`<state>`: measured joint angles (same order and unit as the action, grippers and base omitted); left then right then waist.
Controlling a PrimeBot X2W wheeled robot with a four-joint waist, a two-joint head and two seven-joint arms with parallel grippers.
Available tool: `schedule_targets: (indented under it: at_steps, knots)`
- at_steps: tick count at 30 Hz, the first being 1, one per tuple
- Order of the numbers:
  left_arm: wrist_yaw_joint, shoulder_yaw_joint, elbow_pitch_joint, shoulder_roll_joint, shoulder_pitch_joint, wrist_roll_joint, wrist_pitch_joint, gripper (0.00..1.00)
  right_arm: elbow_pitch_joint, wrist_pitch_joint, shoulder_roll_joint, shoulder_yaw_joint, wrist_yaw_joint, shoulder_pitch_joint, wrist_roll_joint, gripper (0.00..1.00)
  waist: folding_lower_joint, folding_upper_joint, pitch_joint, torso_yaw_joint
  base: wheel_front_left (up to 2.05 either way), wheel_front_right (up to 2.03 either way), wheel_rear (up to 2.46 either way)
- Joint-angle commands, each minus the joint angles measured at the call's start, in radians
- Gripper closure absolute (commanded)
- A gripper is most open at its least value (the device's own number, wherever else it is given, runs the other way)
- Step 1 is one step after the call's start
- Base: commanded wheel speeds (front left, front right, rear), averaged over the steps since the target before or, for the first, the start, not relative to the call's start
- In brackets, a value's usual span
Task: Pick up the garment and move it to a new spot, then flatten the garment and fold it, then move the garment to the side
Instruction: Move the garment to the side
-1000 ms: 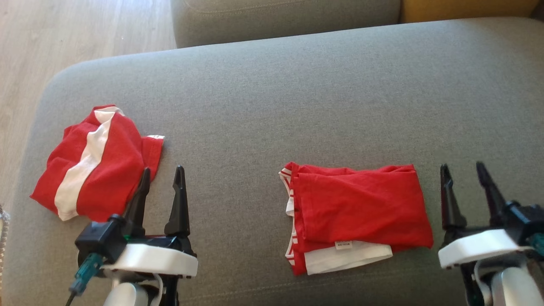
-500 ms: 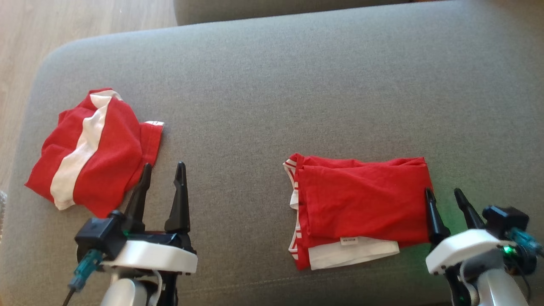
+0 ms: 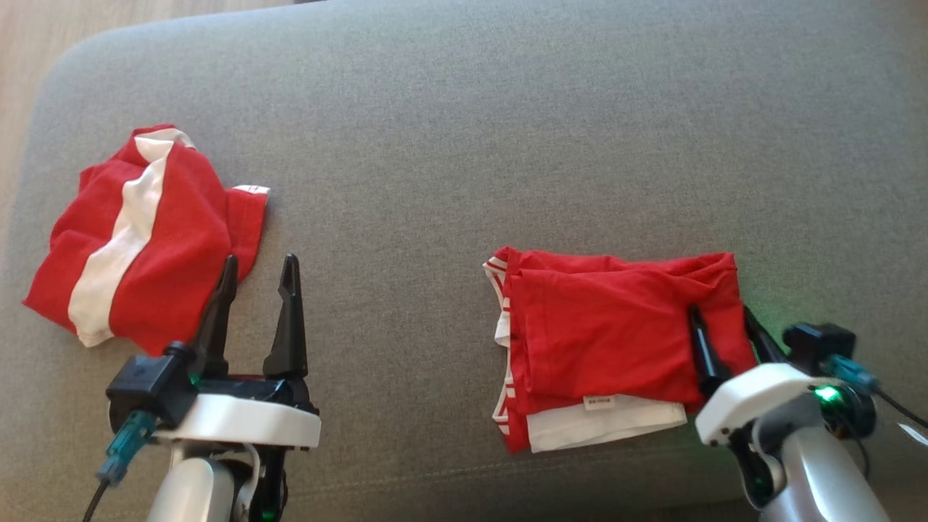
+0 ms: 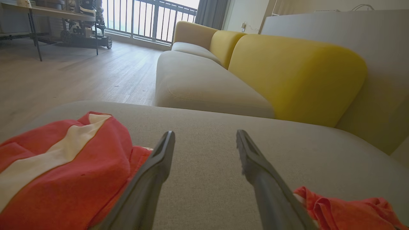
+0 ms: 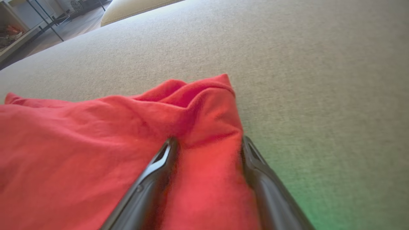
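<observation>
right gripper (image 3: pixel 720 312) | astride right edge of folded garment (image 3: pixel 602 333) | jaws apart

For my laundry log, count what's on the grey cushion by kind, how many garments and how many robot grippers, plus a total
Garments: 2, the striped garment and the folded red garment
Grippers: 2, the left gripper and the right gripper
Total: 4

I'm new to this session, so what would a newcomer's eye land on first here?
A folded red garment lies right of centre on the grey sofa cushion, with the open right gripper straddling its right edge. Far left, a red garment with a white stripe sits beside the open left gripper.
</observation>
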<state>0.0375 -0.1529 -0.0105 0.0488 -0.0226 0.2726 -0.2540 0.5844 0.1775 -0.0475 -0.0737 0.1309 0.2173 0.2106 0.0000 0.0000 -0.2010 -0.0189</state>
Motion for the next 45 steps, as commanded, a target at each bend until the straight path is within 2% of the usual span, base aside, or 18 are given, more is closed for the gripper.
schedule_targets:
  at_steps: [1,9,15,24,29,37,45]
  knots:
    - [0.009,0.035,0.031,0.001,-0.033,-0.015,-0.008,0.00,-0.015,0.014,-0.003,0.048,0.000,0.037,-0.021,1.00,0.0000,0.0000,-0.007,0.005,0.00,0.00,0.00]
    - [0.019,0.045,0.033,0.001,-0.039,-0.030,-0.008,0.00,-0.034,0.048,-0.011,0.080,0.000,0.093,-0.141,1.00,0.0000,0.0000,-0.018,0.040,0.00,0.00,0.00]
    - [0.028,0.052,0.041,0.001,-0.043,-0.045,-0.008,0.00,-0.050,0.028,-0.055,0.130,0.000,0.131,-0.178,1.00,0.0000,0.0000,-0.030,0.090,0.00,0.00,0.00]
    - [0.068,0.063,0.058,0.002,-0.095,-0.105,-0.008,0.00,-0.063,-0.012,-0.199,0.260,0.000,0.280,-0.185,1.00,0.0000,0.0000,-0.133,0.226,0.00,0.00,0.00]
    - [0.084,0.049,0.078,0.019,-0.129,-0.135,-0.008,0.00,-0.043,-0.005,-0.278,0.298,0.000,0.404,-0.165,1.00,0.0000,0.0000,-0.216,0.304,0.00,0.00,0.00]
    - [0.091,0.004,0.177,0.105,-0.179,-0.168,-0.008,0.00,-0.040,0.017,-0.348,0.222,0.000,0.558,-0.127,1.00,0.0000,0.0000,-0.384,0.409,0.00,0.00,0.00]
    - [0.092,-0.005,0.284,0.173,-0.225,-0.140,-0.003,0.00,-0.033,0.044,-0.346,0.086,0.000,0.610,-0.148,1.00,0.0000,0.0000,-0.471,0.467,0.00,0.00,0.00]
